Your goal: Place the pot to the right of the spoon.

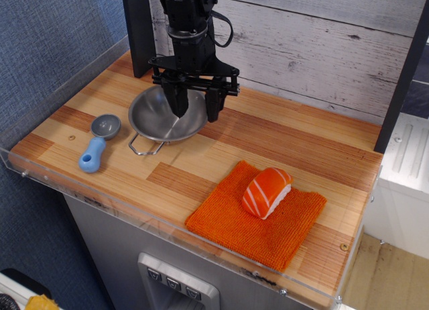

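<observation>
The shiny steel pot (161, 122) sits flat on the wooden table, just right of the spoon (98, 142), which has a light-blue handle and a round grey bowl. One wire loop handle of the pot points toward the front. My gripper (197, 110) is open above the pot's right rim. One finger is over the pot's inside and the other is outside the rim. I cannot tell whether either finger touches the rim.
An orange cloth (258, 216) lies at the front right with a salmon sushi piece (266, 191) on it. A black post (137, 28) stands at the back left. A clear plastic wall (60, 75) edges the table.
</observation>
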You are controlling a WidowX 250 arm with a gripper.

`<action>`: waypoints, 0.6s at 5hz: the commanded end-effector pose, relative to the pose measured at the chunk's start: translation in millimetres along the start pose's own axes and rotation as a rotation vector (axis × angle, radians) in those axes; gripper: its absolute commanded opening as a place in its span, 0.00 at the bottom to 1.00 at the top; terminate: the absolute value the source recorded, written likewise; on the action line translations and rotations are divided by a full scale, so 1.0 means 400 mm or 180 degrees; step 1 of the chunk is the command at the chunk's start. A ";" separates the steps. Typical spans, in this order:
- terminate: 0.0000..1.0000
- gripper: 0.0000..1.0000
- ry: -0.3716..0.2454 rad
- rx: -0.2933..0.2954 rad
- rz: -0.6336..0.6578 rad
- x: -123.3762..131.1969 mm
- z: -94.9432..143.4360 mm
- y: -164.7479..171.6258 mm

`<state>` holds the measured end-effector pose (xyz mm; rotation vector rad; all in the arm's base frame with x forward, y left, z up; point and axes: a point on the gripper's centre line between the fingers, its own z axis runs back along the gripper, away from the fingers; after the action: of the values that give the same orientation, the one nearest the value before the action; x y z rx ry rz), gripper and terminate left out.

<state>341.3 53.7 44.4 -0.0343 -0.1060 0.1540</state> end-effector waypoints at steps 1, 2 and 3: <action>0.00 1.00 -0.0151 -0.0063 0.0004 -0.009 0.059 -0.007; 0.00 1.00 -0.0293 -0.0113 -0.0027 0.000 0.179 -0.021; 0.00 1.00 -0.0314 -0.0067 -0.0064 0.004 0.289 -0.018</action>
<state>335.0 47.8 136.2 -0.0599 -0.1357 0.1316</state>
